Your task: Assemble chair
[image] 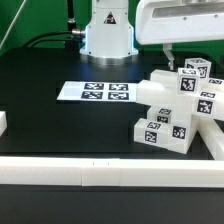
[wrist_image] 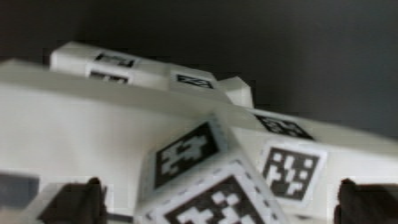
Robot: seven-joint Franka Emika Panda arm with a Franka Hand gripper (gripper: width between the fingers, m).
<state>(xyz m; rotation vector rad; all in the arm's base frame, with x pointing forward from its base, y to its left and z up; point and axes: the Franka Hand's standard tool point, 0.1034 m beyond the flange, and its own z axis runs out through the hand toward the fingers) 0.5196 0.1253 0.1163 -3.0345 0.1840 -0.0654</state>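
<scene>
I hold the claw (wrist_image: 214,205) most of the way open, with nothing between its fingers. In the wrist view both fingertips (wrist_image: 80,200) stand well apart on either side of a tagged white block (wrist_image: 228,170), which is not touching either of them.

The chair parts (image: 178,112) sit in one cluster on the black surface (image: 60,120), toward the exterior view's right, stacked against and on top of each other. The arm's white housing hangs directly above that cluster. The marker board (image: 95,92) lies flat on the surface, apart from the pile, toward the exterior view's left. A white rail (image: 60,172) borders the near edge.

Hazards from this position, as I judge them:

1. The block below the claw appears turned at an angle to the fingers. Closing on it may pinch a corner rather than two flat faces, and the block may twist or squirt out.
2. The parts lie tight together. A descending fingertip may strike a neighbouring piece and shove the pile.
3. Loosely stacked pieces may topple if one is lifted out.
4. The wrist view is blurred; alignment is hard to confirm.
</scene>
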